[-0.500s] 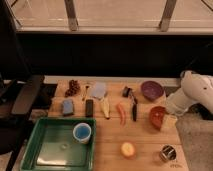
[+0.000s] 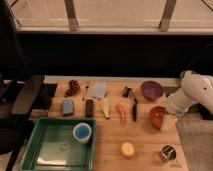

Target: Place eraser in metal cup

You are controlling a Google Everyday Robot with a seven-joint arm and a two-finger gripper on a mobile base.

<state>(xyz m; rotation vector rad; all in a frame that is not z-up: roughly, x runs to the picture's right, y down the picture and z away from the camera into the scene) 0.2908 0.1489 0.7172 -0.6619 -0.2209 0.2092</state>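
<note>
The white arm reaches in over the right end of the counter. Its gripper hangs well above the counter at the arm's tip, just beside the red bowl on the bowl's outer side. I cannot tell whether the gripper is spread or pressed together, and nothing can be seen held in it.

Compared with half a second ago, little differs. The arm holds much the same pose over the same corner, and each thing on the counter lies where it lay.

The eraser is well apart from the gripper, far across the counter toward the left of the view. It lies flat with its long side running away from the camera. Beyond it, farther still from the gripper, sits a blue sponge. On its near side lies a banana, close beside the eraser. Between the banana and the gripper lie a red pepper and a dark-handled tool.

The metal cup stands near the gripper, in front of it toward the camera, at the counter's front right corner and apart from the red bowl. An orange fruit rests to the cup's left. Behind the gripper, toward the window, sits a purple bowl. Far from the gripper, a blue cup stands inside a green tray at the front left.
</note>
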